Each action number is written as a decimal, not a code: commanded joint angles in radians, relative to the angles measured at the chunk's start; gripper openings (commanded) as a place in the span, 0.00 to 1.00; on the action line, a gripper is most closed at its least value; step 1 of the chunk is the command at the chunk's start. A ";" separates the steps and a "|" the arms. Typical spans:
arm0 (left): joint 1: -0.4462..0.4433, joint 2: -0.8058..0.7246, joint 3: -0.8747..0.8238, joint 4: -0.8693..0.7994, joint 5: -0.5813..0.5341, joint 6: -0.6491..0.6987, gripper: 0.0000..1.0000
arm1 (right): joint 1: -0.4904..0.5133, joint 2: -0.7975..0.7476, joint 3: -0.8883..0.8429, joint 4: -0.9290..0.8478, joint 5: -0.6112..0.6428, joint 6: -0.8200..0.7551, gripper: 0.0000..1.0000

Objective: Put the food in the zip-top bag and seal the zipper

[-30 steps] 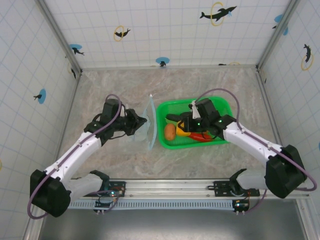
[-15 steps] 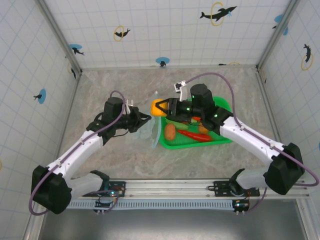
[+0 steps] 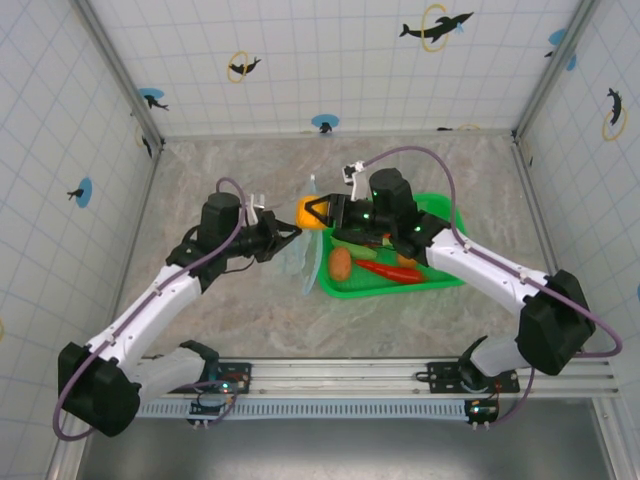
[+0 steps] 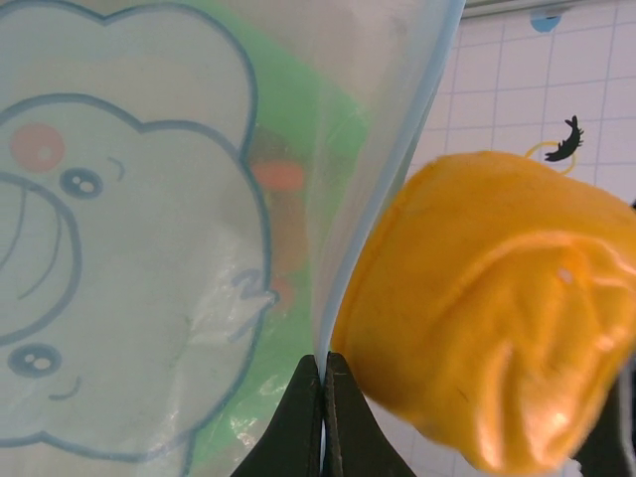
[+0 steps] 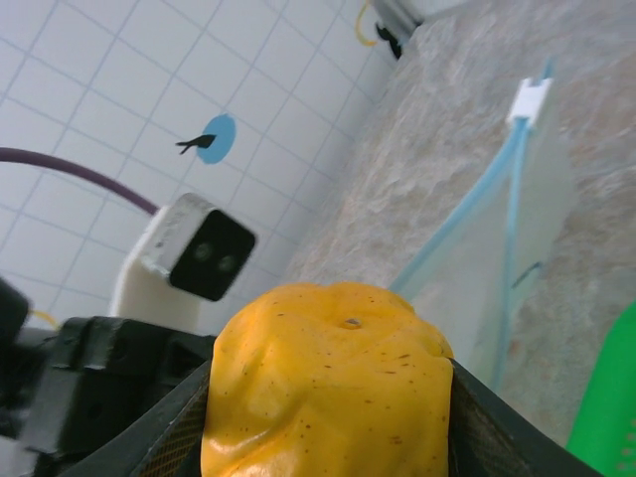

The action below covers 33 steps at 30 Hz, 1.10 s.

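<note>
We see a lab test cell: white gridded walls (image 3: 300,70) with dolphin stickers (image 3: 435,27) enclose a marbled tabletop (image 3: 230,170), metal corner posts (image 3: 118,70) far, an aluminium rail (image 3: 350,372) near.

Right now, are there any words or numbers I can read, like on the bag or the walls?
None: no words, letters or numbers can be read anywhere.
The zip-top bag carries an elephant drawing, the walls carry dolphin-like silhouettes, and the yellow-orange fruit and green basket are plain.

Clear elephant-print zip-top bag (image 3: 290,255) upright, pale blue zipper (image 5: 511,234) parted, yellow-orange round fruit (image 3: 311,212) aloft alongside
</note>
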State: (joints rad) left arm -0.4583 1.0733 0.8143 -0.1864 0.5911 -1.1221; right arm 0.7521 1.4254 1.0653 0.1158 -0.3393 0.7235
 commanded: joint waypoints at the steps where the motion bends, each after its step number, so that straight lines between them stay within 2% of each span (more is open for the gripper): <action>1: -0.005 -0.029 0.084 0.003 0.015 0.038 0.00 | 0.006 -0.030 -0.028 -0.088 0.073 -0.064 0.46; 5: -0.005 -0.026 0.128 -0.019 0.015 0.057 0.00 | 0.010 -0.034 -0.007 -0.149 0.126 -0.101 0.46; 9: -0.005 -0.021 0.152 -0.023 0.012 0.064 0.00 | 0.048 -0.001 0.086 -0.277 0.228 -0.187 0.46; 11: -0.005 -0.020 0.154 -0.033 0.005 0.073 0.00 | 0.073 0.022 0.129 -0.313 0.241 -0.208 0.49; 12: -0.005 -0.018 0.154 -0.037 -0.002 0.078 0.00 | 0.083 0.032 0.145 -0.317 0.236 -0.213 0.53; 16: -0.005 -0.022 0.150 -0.053 -0.035 0.091 0.00 | 0.099 0.043 0.166 -0.298 0.203 -0.207 0.80; 18: -0.005 -0.025 0.148 -0.061 -0.050 0.098 0.00 | 0.099 0.038 0.165 -0.282 0.190 -0.203 0.86; 26: 0.000 -0.058 0.154 -0.144 -0.182 0.138 0.00 | 0.083 0.018 0.158 -0.257 0.134 -0.213 0.83; 30: 0.002 -0.064 0.219 -0.206 -0.238 0.174 0.00 | 0.060 -0.033 0.114 -0.230 0.194 -0.180 0.79; 33: 0.003 -0.076 0.229 -0.242 -0.288 0.192 0.00 | 0.008 -0.059 0.092 -0.190 0.096 -0.147 0.77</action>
State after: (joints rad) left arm -0.4583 1.0222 1.0084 -0.3714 0.3752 -0.9806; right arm 0.7967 1.4208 1.1744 -0.1398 -0.1989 0.5480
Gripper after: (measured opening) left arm 0.055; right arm 0.773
